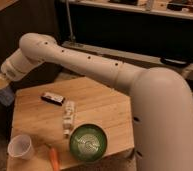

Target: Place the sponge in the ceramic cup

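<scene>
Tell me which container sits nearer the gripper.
The white cup, front-left. The gripper holds the sponge at far left; the green bowl sits farther right.
</scene>
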Robot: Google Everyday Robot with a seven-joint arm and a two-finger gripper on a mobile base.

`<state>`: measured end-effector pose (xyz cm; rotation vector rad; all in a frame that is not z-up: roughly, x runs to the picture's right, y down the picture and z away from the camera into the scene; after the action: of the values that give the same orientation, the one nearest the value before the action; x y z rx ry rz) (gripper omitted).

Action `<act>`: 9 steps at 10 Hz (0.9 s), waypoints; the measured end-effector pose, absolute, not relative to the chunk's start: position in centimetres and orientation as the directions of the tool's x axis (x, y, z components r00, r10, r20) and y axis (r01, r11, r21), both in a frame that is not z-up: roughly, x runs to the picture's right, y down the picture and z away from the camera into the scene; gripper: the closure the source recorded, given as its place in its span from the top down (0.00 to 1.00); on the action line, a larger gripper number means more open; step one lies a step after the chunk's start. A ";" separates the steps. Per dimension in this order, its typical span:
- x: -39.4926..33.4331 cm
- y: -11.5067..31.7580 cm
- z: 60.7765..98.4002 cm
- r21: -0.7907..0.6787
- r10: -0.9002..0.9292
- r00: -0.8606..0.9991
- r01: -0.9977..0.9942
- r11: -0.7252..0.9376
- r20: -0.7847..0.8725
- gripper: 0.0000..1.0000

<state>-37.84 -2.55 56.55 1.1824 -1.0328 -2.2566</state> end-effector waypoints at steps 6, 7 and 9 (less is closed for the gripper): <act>-35.8 1.5 56.7 0.769 -0.666 -0.415 -0.148 -0.622 -0.620 0.00; -36.1 2.1 57.3 0.775 -0.673 -0.404 -0.177 -0.607 -0.619 0.00; -37.1 4.6 58.5 0.792 -0.693 -0.385 -0.272 -0.546 -0.610 0.00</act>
<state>-37.11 4.59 58.47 1.5329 -1.2988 -2.0069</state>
